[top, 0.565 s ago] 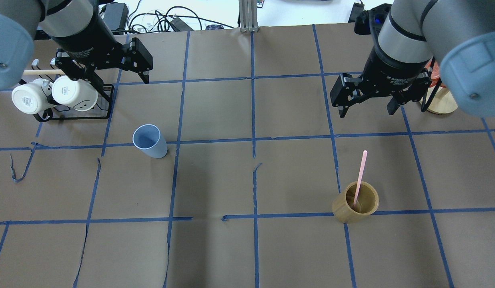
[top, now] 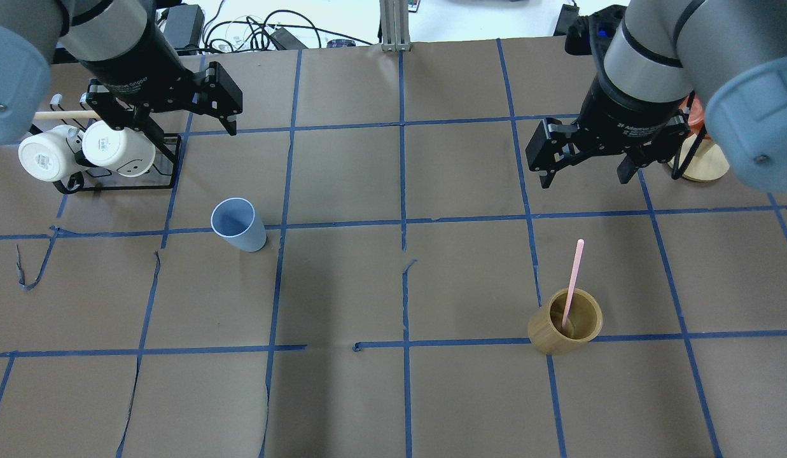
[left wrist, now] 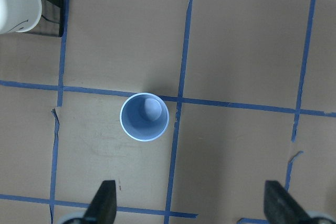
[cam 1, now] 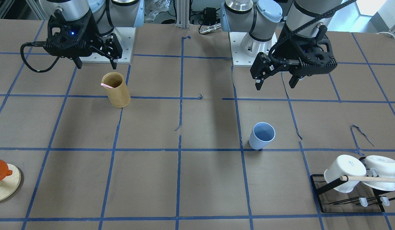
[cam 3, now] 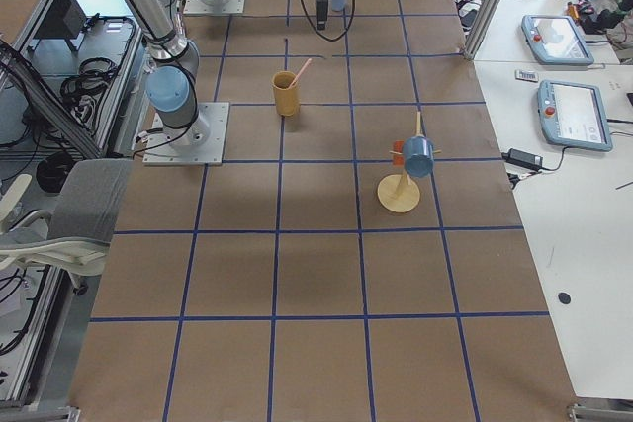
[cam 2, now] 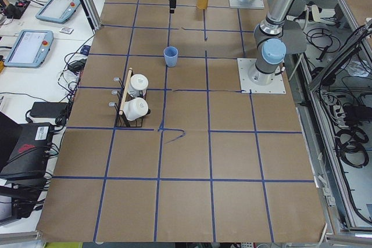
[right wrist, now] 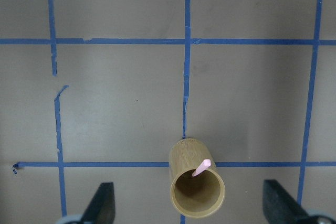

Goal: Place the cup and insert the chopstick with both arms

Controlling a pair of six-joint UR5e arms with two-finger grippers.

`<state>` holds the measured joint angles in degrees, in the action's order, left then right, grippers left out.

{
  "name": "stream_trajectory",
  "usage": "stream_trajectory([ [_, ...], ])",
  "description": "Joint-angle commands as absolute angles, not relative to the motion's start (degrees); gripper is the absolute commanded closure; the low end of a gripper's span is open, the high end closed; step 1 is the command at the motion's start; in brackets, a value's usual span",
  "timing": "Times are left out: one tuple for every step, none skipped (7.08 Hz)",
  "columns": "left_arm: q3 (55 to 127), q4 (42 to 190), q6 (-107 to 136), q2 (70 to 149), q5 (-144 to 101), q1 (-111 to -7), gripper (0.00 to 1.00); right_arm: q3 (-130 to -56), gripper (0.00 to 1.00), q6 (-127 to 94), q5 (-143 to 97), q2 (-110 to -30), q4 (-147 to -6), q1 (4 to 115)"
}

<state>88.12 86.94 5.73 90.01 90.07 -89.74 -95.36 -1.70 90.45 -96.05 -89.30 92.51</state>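
Observation:
The light blue cup [top: 238, 224] stands upright and empty on the table's left half; it also shows in the front view [cam 1: 262, 135] and the left wrist view [left wrist: 144, 117]. One pale pink chopstick [top: 572, 280] leans inside a tan bamboo cylinder [top: 565, 329] on the right half, and shows in the right wrist view [right wrist: 201, 167]. My left gripper [top: 186, 126] is open and empty, high above the table, beyond the cup. My right gripper [top: 584, 179] is open and empty, high above the table, beyond the cylinder.
A black rack with two white mugs and a wooden rod [top: 88, 152] stands at the far left. A round wooden stand with an orange piece [top: 702, 162] stands at the far right. Blue tape lines cross the brown table cover.
Both arms have shifted very slightly. The grippers stay open. The cup, the chopstick and the cylinder have not moved.

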Motion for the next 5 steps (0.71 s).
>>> stream_trajectory([
  [88.2,87.0,5.4,90.0,90.0,-89.7,0.0,-95.4,0.0,-1.8,90.6,-96.0,-89.3,92.5],
  [88.2,87.0,5.4,90.0,90.0,-89.6,0.0,-95.4,0.0,-1.9,90.5,-96.1,-89.4,92.6],
  [88.2,87.1,5.4,89.9,90.0,-89.7,0.0,-95.4,0.0,-1.8,90.5,-96.0,-89.6,92.5],
  [88.2,87.1,5.4,90.0,90.1,-89.6,0.0,-95.4,0.0,-1.1,90.6,-95.9,-89.5,92.4],
  [88.2,87.1,5.4,89.9,90.1,-89.6,0.0,-95.4,0.0,-1.4,90.6,-96.0,-89.4,92.5],
])
